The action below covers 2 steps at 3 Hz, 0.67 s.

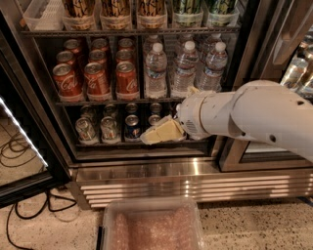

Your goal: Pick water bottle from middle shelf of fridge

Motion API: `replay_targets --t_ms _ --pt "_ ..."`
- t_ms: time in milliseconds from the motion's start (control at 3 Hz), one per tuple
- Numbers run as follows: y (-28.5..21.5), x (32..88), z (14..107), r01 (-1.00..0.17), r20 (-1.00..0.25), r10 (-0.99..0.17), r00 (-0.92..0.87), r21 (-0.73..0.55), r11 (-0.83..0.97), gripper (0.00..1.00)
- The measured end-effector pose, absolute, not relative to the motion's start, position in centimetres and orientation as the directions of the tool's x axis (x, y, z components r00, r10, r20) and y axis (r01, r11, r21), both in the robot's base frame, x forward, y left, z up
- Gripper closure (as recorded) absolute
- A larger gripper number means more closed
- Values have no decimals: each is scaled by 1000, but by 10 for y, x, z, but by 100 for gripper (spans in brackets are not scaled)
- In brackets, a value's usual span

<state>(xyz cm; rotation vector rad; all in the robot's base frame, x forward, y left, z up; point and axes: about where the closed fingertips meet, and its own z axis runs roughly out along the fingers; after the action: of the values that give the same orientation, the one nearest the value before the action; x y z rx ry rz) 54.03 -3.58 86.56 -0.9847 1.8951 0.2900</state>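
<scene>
Zero contact, pre-grasp: hovering cream pincer [164, 133] centre-frame, grip indiscernible, below dark wire middle shelf [98, 101]; needing raising toward clear white-capped water bottle [156, 73].

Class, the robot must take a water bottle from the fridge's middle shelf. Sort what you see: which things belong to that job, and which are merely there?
Belong to the job:
water bottles; middle shelf; fridge; gripper, low, in front of the lower-shelf cans.

Merely there:
red Coca-Cola cans; lower-shelf cans; tall cans above; plastic bin on the floor; cables.
</scene>
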Motion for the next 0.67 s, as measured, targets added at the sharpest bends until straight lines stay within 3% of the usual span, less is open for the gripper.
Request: replay_targets --t_ms 667 --pt "-6 556 839 -680 -867 -479 -138 -269 683 0"
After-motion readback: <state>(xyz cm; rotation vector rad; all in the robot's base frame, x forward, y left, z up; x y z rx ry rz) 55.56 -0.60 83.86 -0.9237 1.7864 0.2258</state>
